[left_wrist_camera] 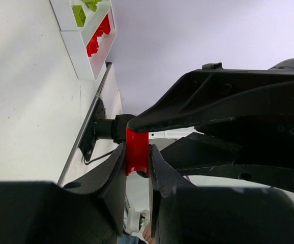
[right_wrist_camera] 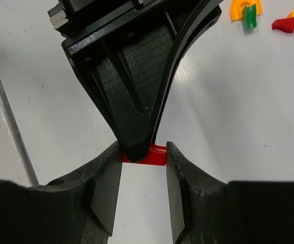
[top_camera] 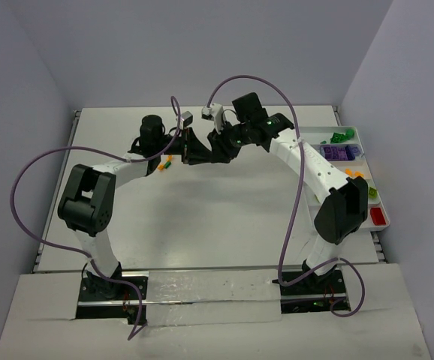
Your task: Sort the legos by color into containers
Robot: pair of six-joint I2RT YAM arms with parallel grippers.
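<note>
My two grippers meet above the far middle of the table, the left gripper (top_camera: 195,147) against the right gripper (top_camera: 218,145). In the left wrist view my left gripper (left_wrist_camera: 137,163) is shut on a red lego (left_wrist_camera: 137,148). In the right wrist view my right gripper (right_wrist_camera: 143,153) has its pads on both sides of the same red lego (right_wrist_camera: 158,155), with the left gripper's fingertips (right_wrist_camera: 137,137) wedged in beside it. The white divided tray (top_camera: 361,132) lies along the right edge, holding green (top_camera: 339,137), purple (top_camera: 339,153), orange (top_camera: 354,174), lime (top_camera: 372,193) and red (top_camera: 378,216) legos in separate compartments.
Loose orange and green legos (top_camera: 164,163) lie on the table under the left arm. The right wrist view shows an orange arch (right_wrist_camera: 243,7), a green brick (right_wrist_camera: 250,18) and a dark red brick (right_wrist_camera: 283,25). The tray's end (left_wrist_camera: 77,47) shows in the left wrist view.
</note>
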